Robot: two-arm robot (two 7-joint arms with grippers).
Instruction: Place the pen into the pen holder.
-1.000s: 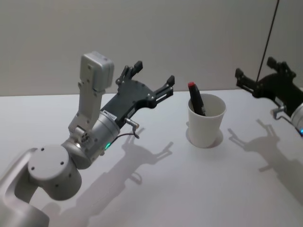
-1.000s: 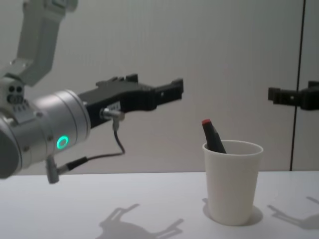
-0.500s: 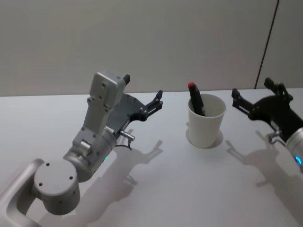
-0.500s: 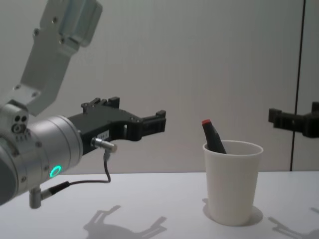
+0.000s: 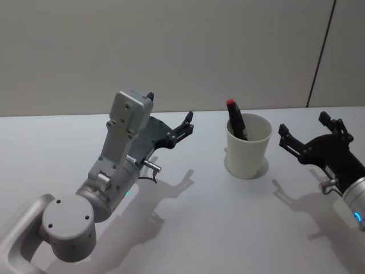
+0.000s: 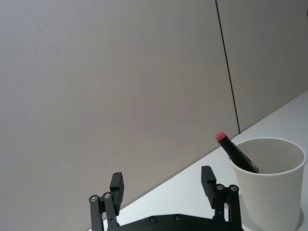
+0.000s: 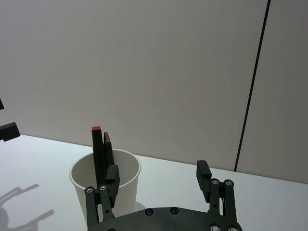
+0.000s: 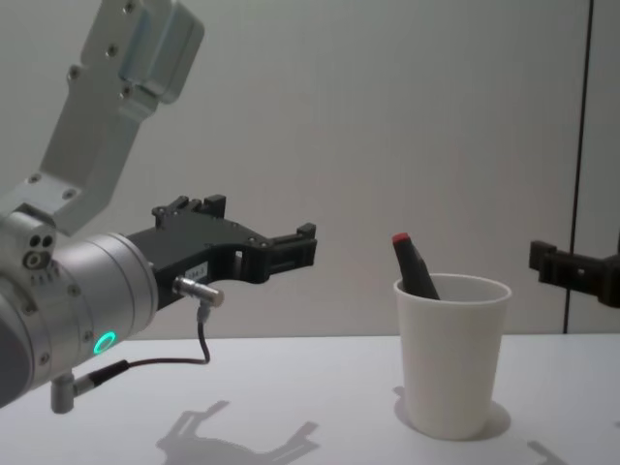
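One black red-capped pen [image 5: 236,120] leans in the white paper cup [image 5: 247,146], cap up.
My left gripper [image 5: 169,119] and right gripper [image 5: 308,132], both wide open and empty, have lowered and drawn back.

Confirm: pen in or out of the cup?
In. The black red-capped pen leans inside the white paper cup, cap above the rim.
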